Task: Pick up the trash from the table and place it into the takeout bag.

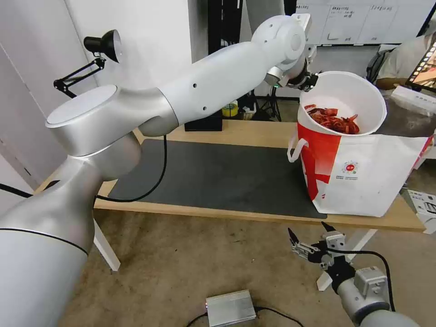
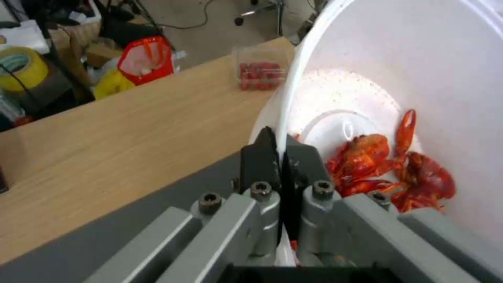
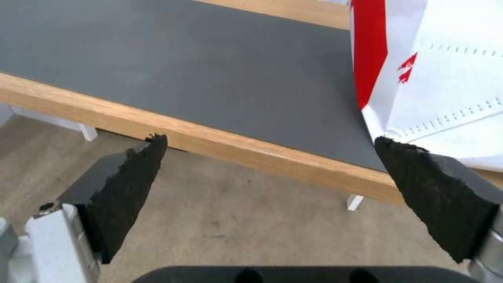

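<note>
Two arms: left arm stretched high, left gripper (image 2: 282, 151) pinching bowl (image 1: 341, 102) rim, tilted over takeout bag (image 1: 363, 175); right gripper (image 3: 270, 157) low, jaws spread, table (image 3: 220, 143) edge ahead.

White bowl (image 1: 345, 97) of red shells (image 1: 336, 120); white-and-red bag (image 1: 363, 172)

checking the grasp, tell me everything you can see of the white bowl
The white bowl is round, smooth and plastic-looking, tilted over the open top of the takeout bag, with red crayfish shells lying in its low side. The left gripper is shut on its thin rim, one finger inside, one outside.
</note>
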Motion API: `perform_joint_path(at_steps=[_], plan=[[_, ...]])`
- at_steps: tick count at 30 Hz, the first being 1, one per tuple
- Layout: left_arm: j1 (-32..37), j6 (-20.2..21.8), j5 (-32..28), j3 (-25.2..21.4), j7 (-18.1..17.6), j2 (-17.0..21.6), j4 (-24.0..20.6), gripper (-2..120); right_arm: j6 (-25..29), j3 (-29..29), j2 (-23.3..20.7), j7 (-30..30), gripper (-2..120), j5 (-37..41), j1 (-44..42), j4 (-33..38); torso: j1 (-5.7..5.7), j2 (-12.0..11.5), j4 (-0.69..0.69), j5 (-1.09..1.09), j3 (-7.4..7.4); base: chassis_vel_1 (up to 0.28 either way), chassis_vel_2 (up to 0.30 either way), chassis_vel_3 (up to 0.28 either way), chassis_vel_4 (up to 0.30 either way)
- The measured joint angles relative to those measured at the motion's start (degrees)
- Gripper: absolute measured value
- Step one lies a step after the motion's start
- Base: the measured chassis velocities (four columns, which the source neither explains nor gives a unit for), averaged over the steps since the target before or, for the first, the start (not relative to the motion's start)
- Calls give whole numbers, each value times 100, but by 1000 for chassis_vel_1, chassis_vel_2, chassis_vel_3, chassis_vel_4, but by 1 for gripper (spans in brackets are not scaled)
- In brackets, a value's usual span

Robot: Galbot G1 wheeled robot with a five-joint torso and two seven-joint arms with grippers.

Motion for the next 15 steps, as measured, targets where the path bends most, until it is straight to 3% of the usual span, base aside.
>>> perform_joint_path(at_steps=[15], plan=[[9,-42,209,-206,66,-9,-17,0,0,0,0,0,100,0,0,0,0,-1,0,0,-1,0,0,0,0]])
